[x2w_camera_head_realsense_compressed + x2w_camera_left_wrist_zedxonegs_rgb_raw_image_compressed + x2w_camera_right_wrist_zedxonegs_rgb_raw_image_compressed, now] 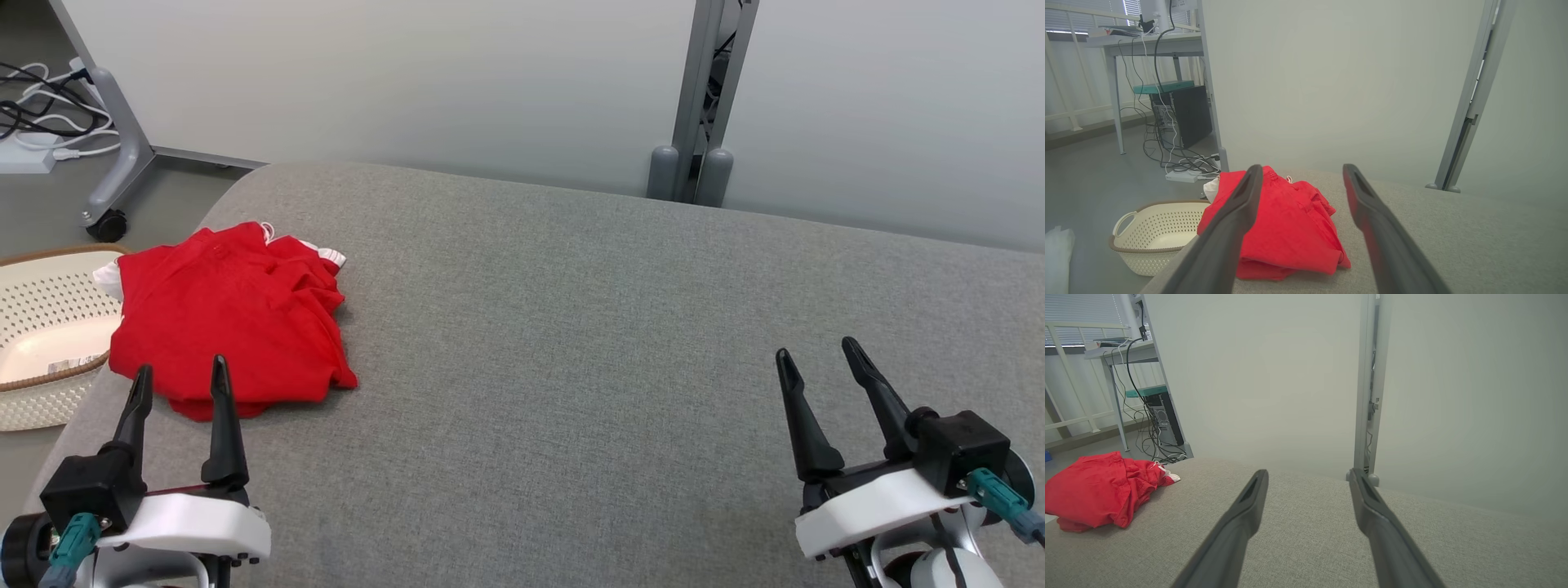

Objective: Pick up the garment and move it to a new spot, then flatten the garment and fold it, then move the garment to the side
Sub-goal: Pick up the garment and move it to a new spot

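Head view: the red garment [233,318] lies bunched at the cushion's [571,327] left edge, just ahead of our left gripper [182,367]. The right gripper [816,349] is well apart, and both are spread and hold nothing. The basket [49,302] beside it holds no clothes, just a small label. We judge pick-up is next: pinch a thick near fold, lift clear, carry to the middle. Left wrist view: the garment sits beyond the parted fingers. Right wrist view: the garment is far left, fingers wide over the cushion.
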Robot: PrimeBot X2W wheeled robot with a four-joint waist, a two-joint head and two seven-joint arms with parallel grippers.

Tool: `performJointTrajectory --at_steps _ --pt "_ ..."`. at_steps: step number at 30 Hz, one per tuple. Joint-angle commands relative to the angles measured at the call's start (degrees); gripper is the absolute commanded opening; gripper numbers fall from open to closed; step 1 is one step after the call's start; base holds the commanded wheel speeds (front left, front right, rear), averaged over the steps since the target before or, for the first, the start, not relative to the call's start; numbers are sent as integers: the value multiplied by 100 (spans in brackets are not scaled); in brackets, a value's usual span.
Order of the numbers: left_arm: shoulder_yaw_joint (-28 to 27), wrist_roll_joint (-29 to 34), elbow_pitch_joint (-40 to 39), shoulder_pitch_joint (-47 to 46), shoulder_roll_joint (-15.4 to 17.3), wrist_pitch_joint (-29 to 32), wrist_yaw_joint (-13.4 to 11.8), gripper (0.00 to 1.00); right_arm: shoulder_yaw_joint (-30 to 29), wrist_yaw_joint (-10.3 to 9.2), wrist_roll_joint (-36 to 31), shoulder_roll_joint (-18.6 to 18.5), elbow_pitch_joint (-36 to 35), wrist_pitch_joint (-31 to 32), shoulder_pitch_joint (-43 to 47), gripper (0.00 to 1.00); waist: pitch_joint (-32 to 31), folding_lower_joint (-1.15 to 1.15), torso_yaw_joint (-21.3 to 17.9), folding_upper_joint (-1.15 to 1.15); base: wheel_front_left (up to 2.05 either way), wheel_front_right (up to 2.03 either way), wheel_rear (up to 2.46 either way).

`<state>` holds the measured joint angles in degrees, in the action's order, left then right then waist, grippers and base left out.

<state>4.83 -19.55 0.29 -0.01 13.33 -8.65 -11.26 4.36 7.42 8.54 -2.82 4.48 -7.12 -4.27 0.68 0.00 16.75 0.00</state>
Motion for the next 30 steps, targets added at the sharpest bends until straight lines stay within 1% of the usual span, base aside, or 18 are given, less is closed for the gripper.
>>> performJointTrajectory --at_steps 1,15,20,24,27,30 --pt "2 23 -40 80 7 18 -47 100 1 12 37 -19 -16 -45 -31 100 5 0 6 0 0 0 0" --pt "44 75 -325 71 25 135 -201 100 -27 12 67 -20 -52 -70 -43 100 32 0 72 0 0 0 0" --pt "-24 79 -566 -154 53 195 -299 100 -44 12 89 -20 -99 -55 -60 100 111 0 83 0 0 0 0" --pt "-212 126 -935 -720 264 227 -306 100 -84 12 37 -21 -166 -14 -127 100 240 0 100 0 0 0 0" --pt "-359 89 -1128 -1467 534 394 -213 100 -81 12 -66 -23 -265 43 -176 100 384 0 76 0 0 0 0" --pt "-508 79 -995 -2301 892 688 -92 100 -9 12 -119 -24 -354 87 -311 100 598 0 -31 0 0 0 0"
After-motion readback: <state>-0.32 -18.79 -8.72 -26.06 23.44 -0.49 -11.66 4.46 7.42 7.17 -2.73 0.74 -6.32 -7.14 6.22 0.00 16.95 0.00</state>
